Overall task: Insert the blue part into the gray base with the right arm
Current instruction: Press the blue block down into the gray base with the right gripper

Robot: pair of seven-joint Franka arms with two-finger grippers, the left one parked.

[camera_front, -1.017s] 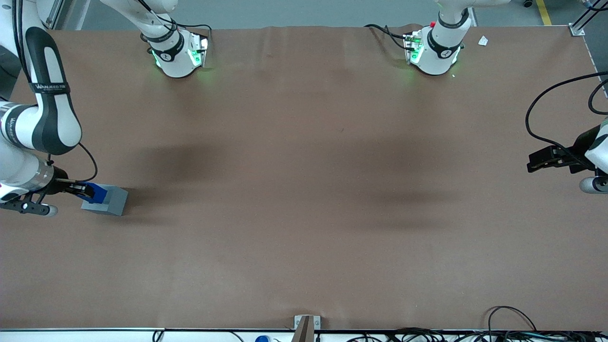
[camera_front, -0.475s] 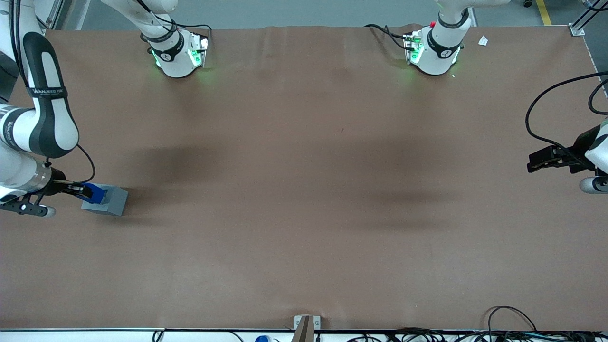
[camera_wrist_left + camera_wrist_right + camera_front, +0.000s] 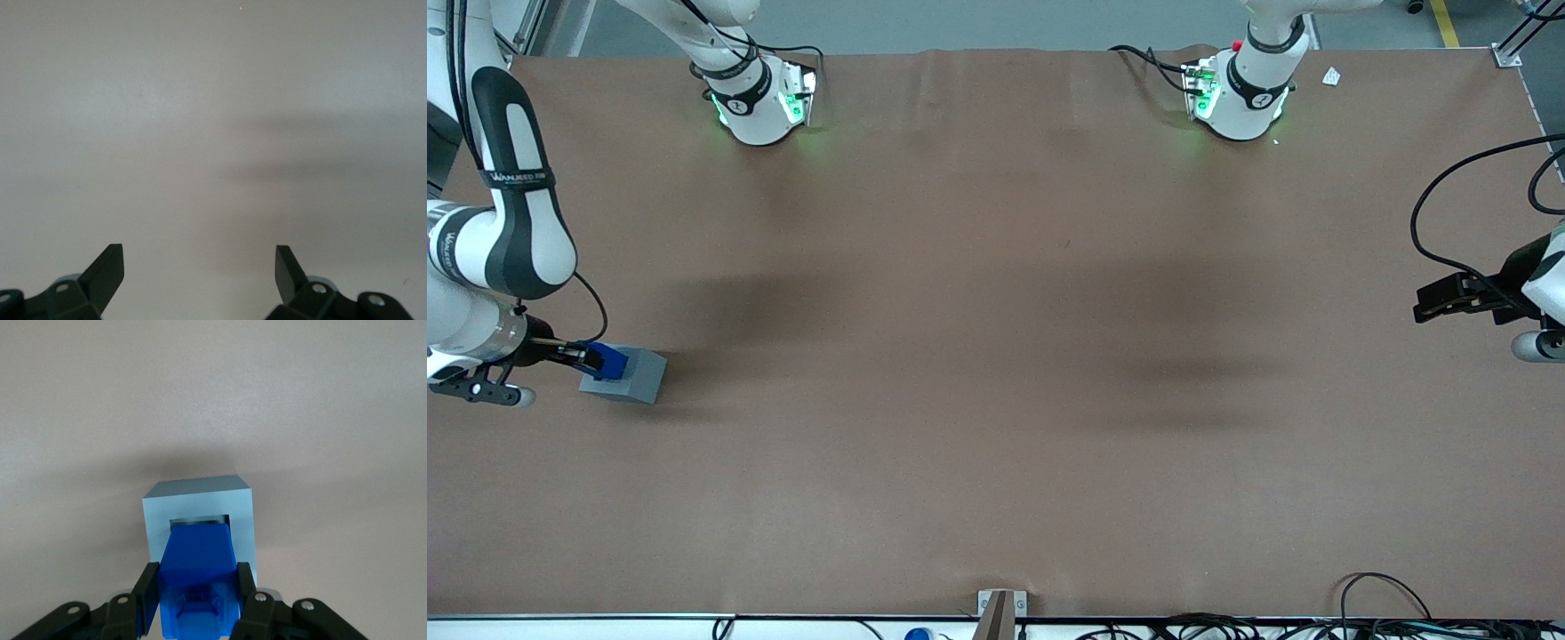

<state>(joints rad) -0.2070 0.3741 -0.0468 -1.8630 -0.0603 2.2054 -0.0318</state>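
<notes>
The gray base (image 3: 631, 378) sits on the brown table at the working arm's end. The right arm (image 3: 511, 222) reaches down to it. Its gripper (image 3: 596, 359) is shut on the blue part (image 3: 611, 361), which stands directly above the base's top face. In the right wrist view the blue part (image 3: 197, 577) is clamped between the two black fingers (image 3: 148, 587), its lower end at the square hole in the top of the gray base (image 3: 243, 513). How deep it sits in the hole is hidden by the part itself.
The brown table (image 3: 996, 356) spreads wide toward the parked arm's end. Two arm bases (image 3: 760, 98) stand at the edge farthest from the front camera. Cables (image 3: 1369, 596) lie at the edge nearest the front camera. A small bracket (image 3: 1000, 609) sits there too.
The right arm's wrist and gripper shifted slightly over the base while holding the blue part. The gray base has not moved.
</notes>
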